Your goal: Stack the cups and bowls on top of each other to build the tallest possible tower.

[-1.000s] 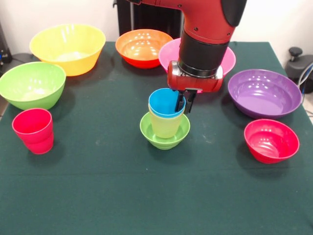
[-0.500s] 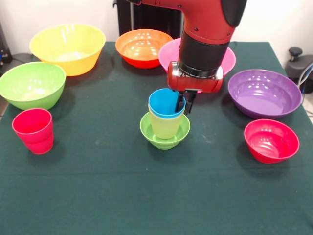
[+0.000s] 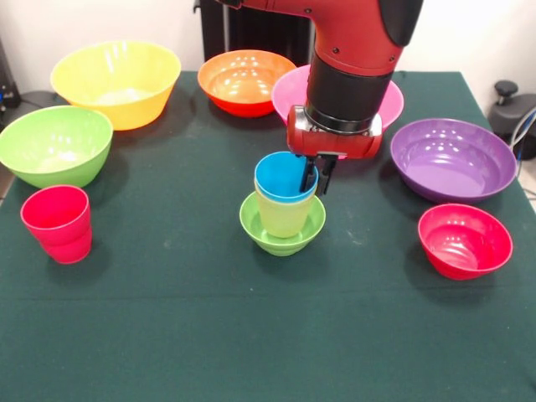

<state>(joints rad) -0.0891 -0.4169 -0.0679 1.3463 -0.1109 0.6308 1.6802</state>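
The tower stands mid-table: a small lime-green bowl (image 3: 254,226) holds a pale yellow cup (image 3: 280,219), and a blue cup (image 3: 280,177) is nested in that. My gripper (image 3: 316,177) comes down at the blue cup's right rim, one finger inside and one outside, shut on the rim. A red cup (image 3: 57,223) stands alone at the left. The loose bowls are a large yellow (image 3: 117,79), a large green (image 3: 52,144), an orange (image 3: 243,79), a pink (image 3: 289,94) partly hidden behind my arm, a wide purple (image 3: 452,159) and a small red (image 3: 465,241).
The bowls ring the back and sides of the dark green table (image 3: 268,335). The arm's red and black wrist (image 3: 347,92) hangs over the table's middle back. The table's edges run close behind the yellow and purple bowls.
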